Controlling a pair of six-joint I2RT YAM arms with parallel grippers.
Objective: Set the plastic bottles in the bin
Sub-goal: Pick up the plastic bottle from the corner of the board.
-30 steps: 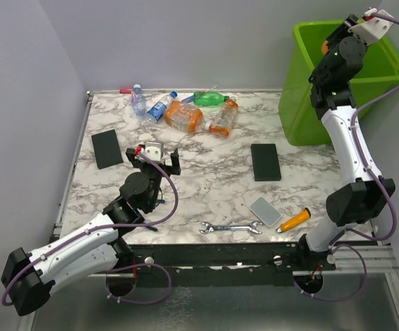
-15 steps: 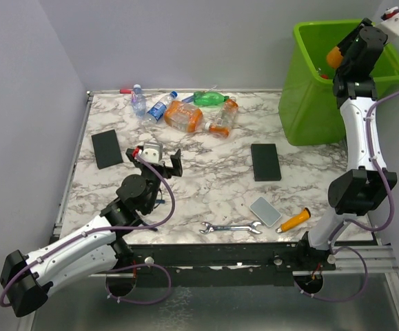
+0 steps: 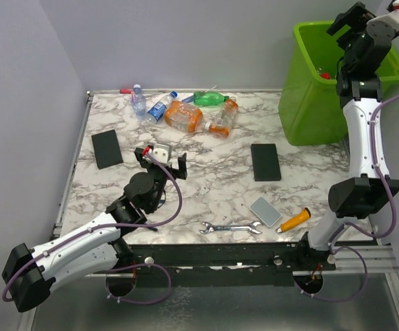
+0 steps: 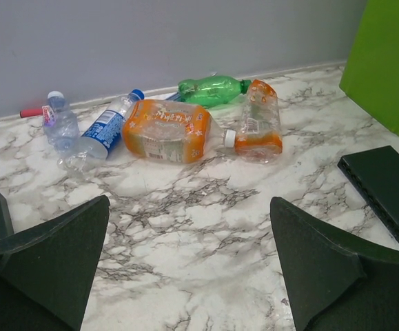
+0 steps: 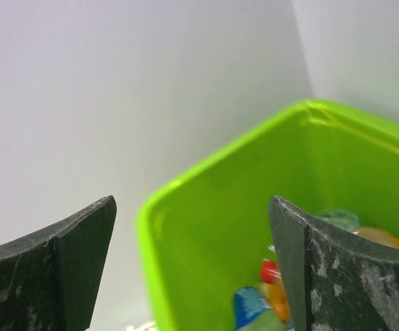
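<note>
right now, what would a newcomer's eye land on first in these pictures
The bright lime-green bin at the far right stands out first, with the right gripper open above its mouth. Next comes the huddle of plastic bottles, orange, green and clear, lying along the far edge of the table, with the open left gripper facing them.

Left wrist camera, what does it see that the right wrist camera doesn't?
Only the left wrist view shows the marble table. Five plastic bottles lie on it: a small clear bottle, a blue-label bottle, an orange bottle, a green bottle and an orange-label bottle. There is also a black slab.
Only the right wrist view looks into the bin and shows the bottles lying inside.
Both show the bin, a grey wall and an open, empty claw: left claw, right claw.
</note>
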